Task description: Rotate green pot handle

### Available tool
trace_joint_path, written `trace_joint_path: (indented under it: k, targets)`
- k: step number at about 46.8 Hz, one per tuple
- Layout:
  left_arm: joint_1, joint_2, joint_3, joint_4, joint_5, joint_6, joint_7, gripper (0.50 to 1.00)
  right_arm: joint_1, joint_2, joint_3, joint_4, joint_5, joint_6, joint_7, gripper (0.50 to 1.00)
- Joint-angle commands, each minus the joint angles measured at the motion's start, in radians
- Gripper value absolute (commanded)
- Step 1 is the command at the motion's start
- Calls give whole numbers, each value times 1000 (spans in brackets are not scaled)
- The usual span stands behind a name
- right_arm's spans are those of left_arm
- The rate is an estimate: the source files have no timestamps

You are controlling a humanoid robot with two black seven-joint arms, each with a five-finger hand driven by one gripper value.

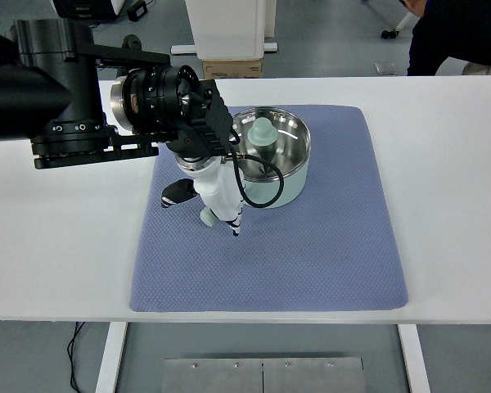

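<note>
A pale green pot [288, 187] with a shiny steel inside stands on the back half of a blue mat [319, 254]. A pale green knob [263, 131] shows inside it. The pot's handle runs toward the near left under my hand, and only its rounded green tip [206, 216] shows. My left hand [215, 196], white with black fingertips, reaches in from the left on a big black arm [74, 98]. It is curled down over the handle, thumb [176, 195] out to the left. A black cable [258, 192] loops off the wrist across the pot's near wall.
The mat lies in the middle of the white table [450, 205]. A person in dark clothes [458, 37] leans in at the top right corner, behind the far edge. A cardboard box [233, 67] and a white cabinet stand beyond the table.
</note>
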Motion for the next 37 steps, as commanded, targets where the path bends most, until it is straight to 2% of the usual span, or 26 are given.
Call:
trace_joint_path:
  k: [1,37]
  targets:
    - [-4,3,6,0,19,1,0,1000,0,0,1,0,-1,0,-2,1000]
    - [-54,14,118,-14,88,6,0,1000,0,0,1,0,0,0,0,1000]
